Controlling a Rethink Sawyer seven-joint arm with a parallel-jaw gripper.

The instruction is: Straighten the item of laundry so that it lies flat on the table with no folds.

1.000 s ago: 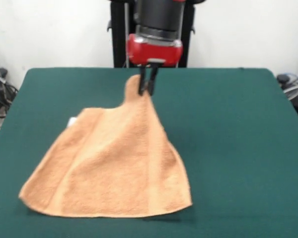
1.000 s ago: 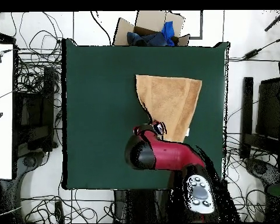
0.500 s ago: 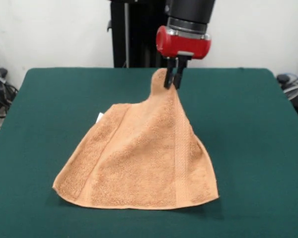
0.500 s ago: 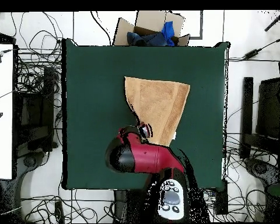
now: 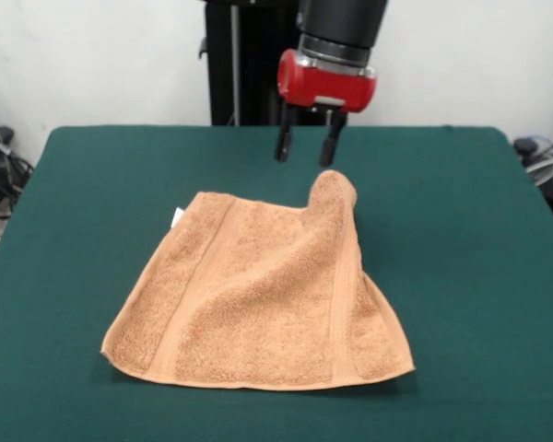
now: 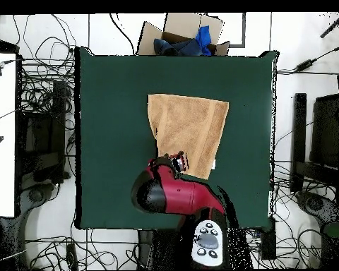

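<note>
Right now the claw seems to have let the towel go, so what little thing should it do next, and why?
Probably come back down and pinch the raised corner again, then draw it outward. The claw hangs open just above the towel, whose far corner is bunched up in a hump instead of lying flat on the table.

The front view is taken from low across the table (image 5: 461,276), close in, facing the arm at 12 o'clock; the near edge is cut off. The overhead view is taken from high above, straight down, so the whole table (image 6: 116,141) is seen, with cables around it. The green surface, the towel (image 5: 258,304) and the gripper (image 5: 305,147) are shared by both views.
</note>
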